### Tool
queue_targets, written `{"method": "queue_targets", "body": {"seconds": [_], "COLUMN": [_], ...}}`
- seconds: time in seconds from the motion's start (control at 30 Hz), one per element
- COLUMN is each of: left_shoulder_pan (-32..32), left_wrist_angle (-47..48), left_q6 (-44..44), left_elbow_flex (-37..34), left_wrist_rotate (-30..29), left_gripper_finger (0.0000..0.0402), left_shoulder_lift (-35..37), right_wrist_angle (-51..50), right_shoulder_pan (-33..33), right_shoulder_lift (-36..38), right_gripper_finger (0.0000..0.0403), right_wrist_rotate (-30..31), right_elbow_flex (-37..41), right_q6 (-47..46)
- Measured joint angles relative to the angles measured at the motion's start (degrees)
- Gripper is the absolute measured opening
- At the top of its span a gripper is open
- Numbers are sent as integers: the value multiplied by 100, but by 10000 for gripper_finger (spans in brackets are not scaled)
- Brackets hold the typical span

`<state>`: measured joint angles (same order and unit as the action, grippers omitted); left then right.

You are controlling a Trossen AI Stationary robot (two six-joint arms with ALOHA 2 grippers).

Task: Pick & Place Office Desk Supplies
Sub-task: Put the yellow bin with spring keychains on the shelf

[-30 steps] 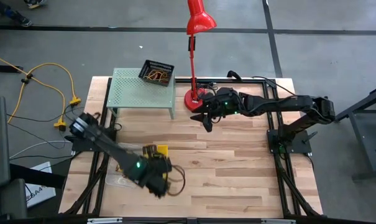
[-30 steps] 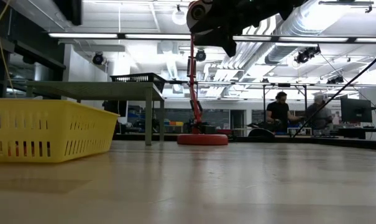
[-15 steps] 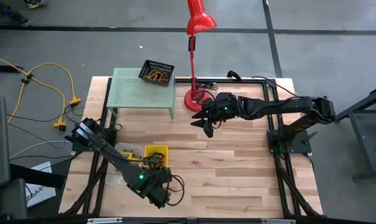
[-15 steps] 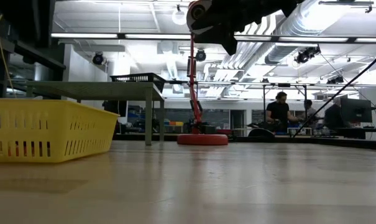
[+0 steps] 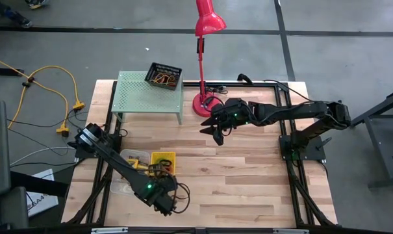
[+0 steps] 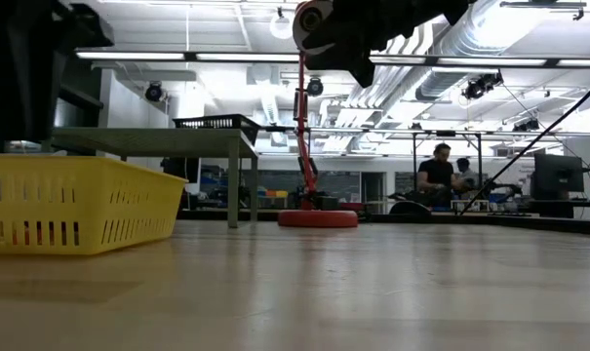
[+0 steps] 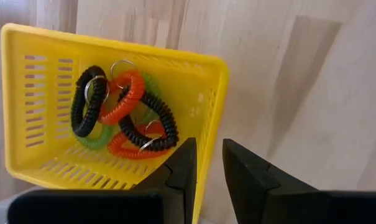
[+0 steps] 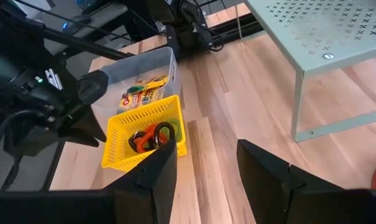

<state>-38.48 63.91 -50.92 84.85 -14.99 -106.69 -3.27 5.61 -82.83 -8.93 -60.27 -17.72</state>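
A yellow bin (image 7: 45, 106) stands on the wooden table near its left front, with black, orange and green coiled loops (image 7: 122, 115) in it. My left gripper (image 7: 209, 158) hangs above the bin (image 5: 162, 158), pointing steeply down. It is open by a narrow gap, its fingers in line with one side wall (image 7: 214, 112) and touching nothing I can see. Beside the yellow bin (image 8: 144, 134) stands a clear bin (image 8: 153, 62) with yellow crayon boxes (image 8: 141, 93). My right gripper (image 5: 217, 130) is open and empty, high over the table's middle.
A light-green perforated rack (image 5: 149, 96) stands at the far left with a black mesh bin (image 5: 164, 75) on top. A red desk lamp (image 5: 204, 97) rises at the far middle. Bare wood lies in the middle and right of the table (image 5: 248, 182).
My left gripper has come down toward the yellow bin and a little toward the table's near edge. Its arm now shows at the top left of the low view. The bins have stayed where they were.
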Motion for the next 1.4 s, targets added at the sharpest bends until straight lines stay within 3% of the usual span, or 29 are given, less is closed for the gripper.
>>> {"method": "queue_targets", "body": {"seconds": [0.3, 0.6, 0.9, 1.13, 1.4], "left_shoulder_pan": [-4, -2, 200, 489, 1018], "left_wrist_angle": [-701, -755, -788, -812, -374], "left_q6": [-29, -157, -263, -279, 127], "left_elbow_flex": [-589, -987, -985, -685, 401], "left_wrist_rotate": [272, 280, 479, 641, 622], "left_gripper_finger": [72, 71, 5, 1, 1], "left_shoulder_lift": [2, 2, 2, 11, 13], "right_wrist_angle": [-2, -4, -148, -299, -684], "right_shoulder_pan": [0, 0, 0, -13, 22], "right_shoulder_lift": [0, 0, 2, 38, 462], "right_gripper_finger": [155, 155, 155, 155, 155], "right_wrist_rotate": [0, -2, -2, -14, -156], "right_elbow_flex": [0, 0, 0, 0, -13], "right_q6": [0, 0, 0, 155, 292]}}
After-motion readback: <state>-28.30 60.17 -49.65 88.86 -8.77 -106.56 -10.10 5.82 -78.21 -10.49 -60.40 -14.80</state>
